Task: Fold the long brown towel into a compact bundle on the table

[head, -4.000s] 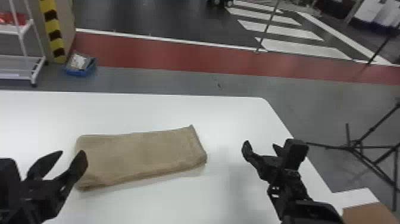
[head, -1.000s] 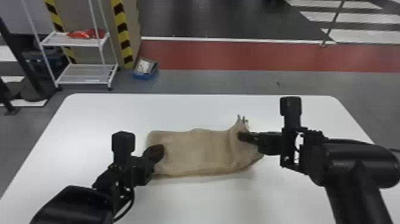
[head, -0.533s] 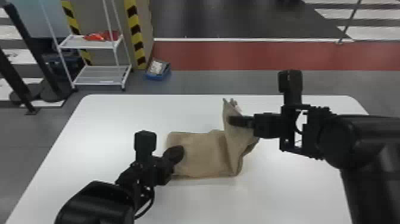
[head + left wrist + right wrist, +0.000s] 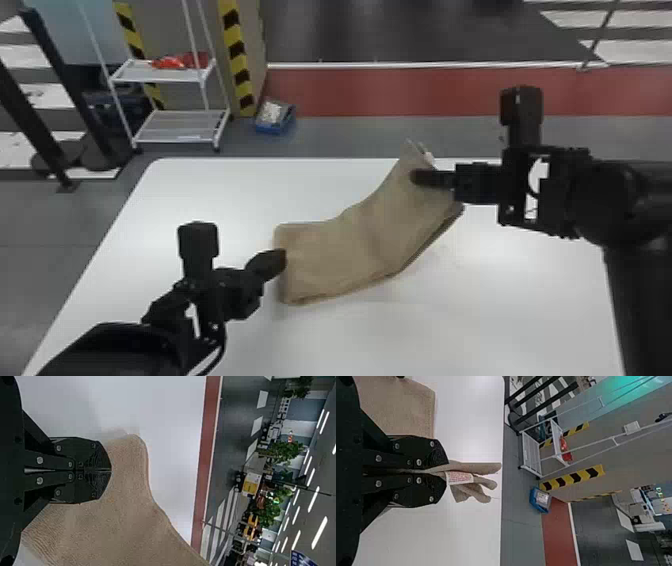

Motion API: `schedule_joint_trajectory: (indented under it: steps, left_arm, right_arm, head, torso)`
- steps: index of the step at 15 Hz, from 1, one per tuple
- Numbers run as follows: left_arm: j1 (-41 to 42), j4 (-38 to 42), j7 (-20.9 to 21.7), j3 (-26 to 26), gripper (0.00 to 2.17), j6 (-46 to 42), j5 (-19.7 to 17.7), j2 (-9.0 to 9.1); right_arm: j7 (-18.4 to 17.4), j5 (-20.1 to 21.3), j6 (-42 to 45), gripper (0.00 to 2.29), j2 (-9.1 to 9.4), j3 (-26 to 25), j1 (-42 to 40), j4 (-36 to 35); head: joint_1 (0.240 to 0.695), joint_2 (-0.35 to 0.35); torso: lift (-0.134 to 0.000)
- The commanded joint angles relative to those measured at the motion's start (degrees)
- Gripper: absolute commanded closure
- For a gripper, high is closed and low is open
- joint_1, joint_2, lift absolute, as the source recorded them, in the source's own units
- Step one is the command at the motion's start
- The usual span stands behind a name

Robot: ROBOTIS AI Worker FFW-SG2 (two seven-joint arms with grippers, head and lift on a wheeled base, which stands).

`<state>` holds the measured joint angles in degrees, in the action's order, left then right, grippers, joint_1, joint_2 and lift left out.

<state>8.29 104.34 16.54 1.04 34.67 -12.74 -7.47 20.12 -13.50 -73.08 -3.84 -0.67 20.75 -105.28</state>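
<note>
in the head view, the soft brown cloth towel (image 4: 340, 255) sits on the smooth white bench (image 4: 450, 325), its right end lifted, between the flat black left fingers (image 4: 280, 257) and flat black right fingers (image 4: 417, 176). in the left wrist view, the left fingers are closed tip to tip over the towel. in the right wrist view, the right fingers pinch its bunched end, near a small white tag (image 4: 459, 477).

Fingers (image 4: 98, 457) (tips together) over the brown towel (image 4: 128, 514).

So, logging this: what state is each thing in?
Brown towel: right end raised, left end down
Left gripper: shut, at the towel's left end
Right gripper: shut on the towel's right end
White label: exposed
White shelf rack: upright, holding something red
Blue bin: holding something
</note>
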Motion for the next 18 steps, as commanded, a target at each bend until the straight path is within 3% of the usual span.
schedule_joint_trajectory:
  steps: [1, 6, 10, 13, 18]
  left_arm:
    - [1.0, 0.6, 0.4, -0.7, 1.9, 0.5, -0.8, -0.7]
    - [0.2, -1.2, 1.0, 1.0, 1.9, 0.3, -0.9, -0.35]
    - [1.5, -0.9, 1.0, 1.2, 1.9, -8.2, -2.4, -0.17]
    - [0.9, -1.3, 1.2, 1.5, 1.9, -9.0, -2.4, -0.35]
    - [-3.5, -10.0, 2.4, 3.4, 1.9, -6.8, -1.6, -0.44]
  right_arm:
    - [0.0, 0.4, 0.0, 1.33, -0.12, -0.3, 2.6, 3.1]
    - [-1.4, 1.4, -2.6, 1.33, 0.24, 4.2, 3.7, 3.7]
    - [-2.5, 3.8, -1.2, 1.33, 1.55, 8.6, 3.9, 6.1]
    - [-2.5, 4.5, -1.2, 1.33, 2.17, 9.9, 3.9, 6.5]
    - [-3.3, 5.1, 1.2, 1.33, 3.75, 12.5, 4.4, 9.1]
  head:
    - [0.695, 0.039]
    - [0.695, 0.038]
    - [0.695, 0.052]
    - [0.695, 0.071]
    - [0.695, 0.084]
  torso:
    - [-0.109]
    - [-0.109]
    - [-0.109]
    - [-0.109]
    - [-0.109]
